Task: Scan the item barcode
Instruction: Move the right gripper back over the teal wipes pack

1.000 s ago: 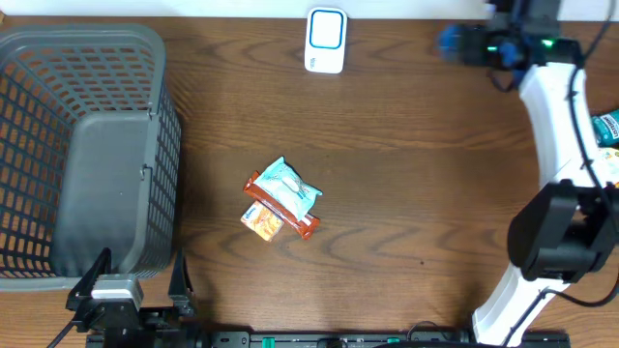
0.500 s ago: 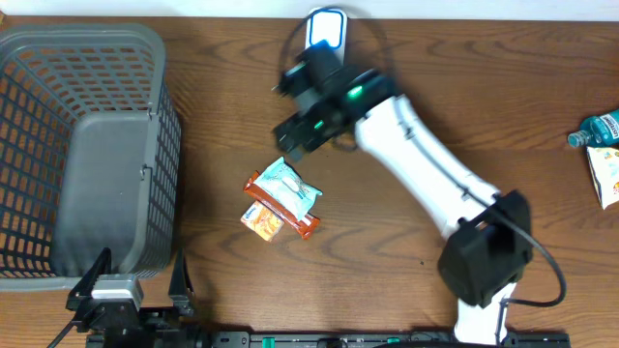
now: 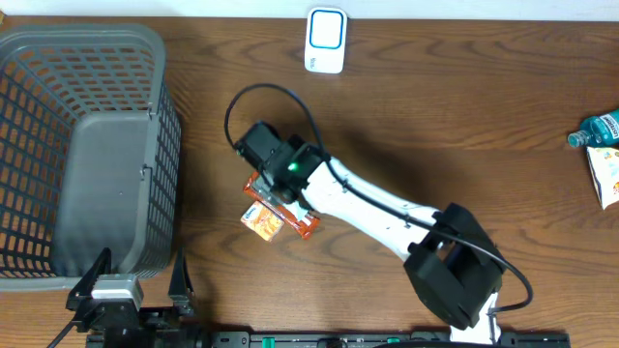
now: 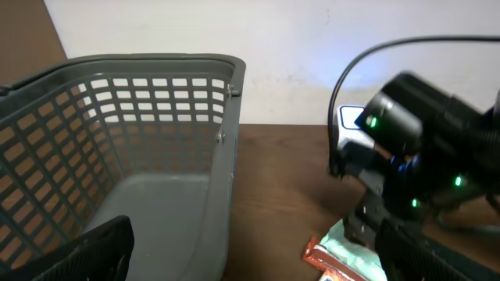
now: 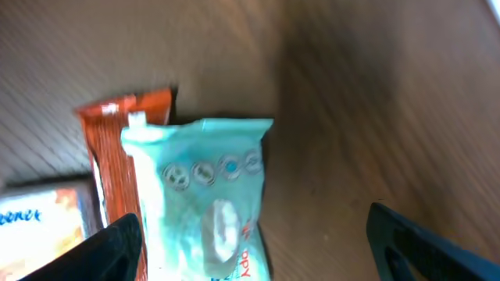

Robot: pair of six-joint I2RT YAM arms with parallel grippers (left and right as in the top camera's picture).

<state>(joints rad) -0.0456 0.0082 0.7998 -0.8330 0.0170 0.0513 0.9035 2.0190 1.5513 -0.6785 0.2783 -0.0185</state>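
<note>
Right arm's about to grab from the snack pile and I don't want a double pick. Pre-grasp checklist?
1. Right gripper open: ok.
2. Teal packet between its fingers: ok, though nearer one finger.
3. Teal packet separate from orange bar: not ok, it lies on the bar.
4. Barcode side known: cannot tell.
5. Scanner unobstructed: ok.
6. Left gripper out of the way by the basket: ok.

Basket (image 3: 116,145) walls off left; right arm (image 3: 368,198) spans centre (over snack pile (image 3: 263,222)); table (image 3: 464,106) right of it open.
</note>
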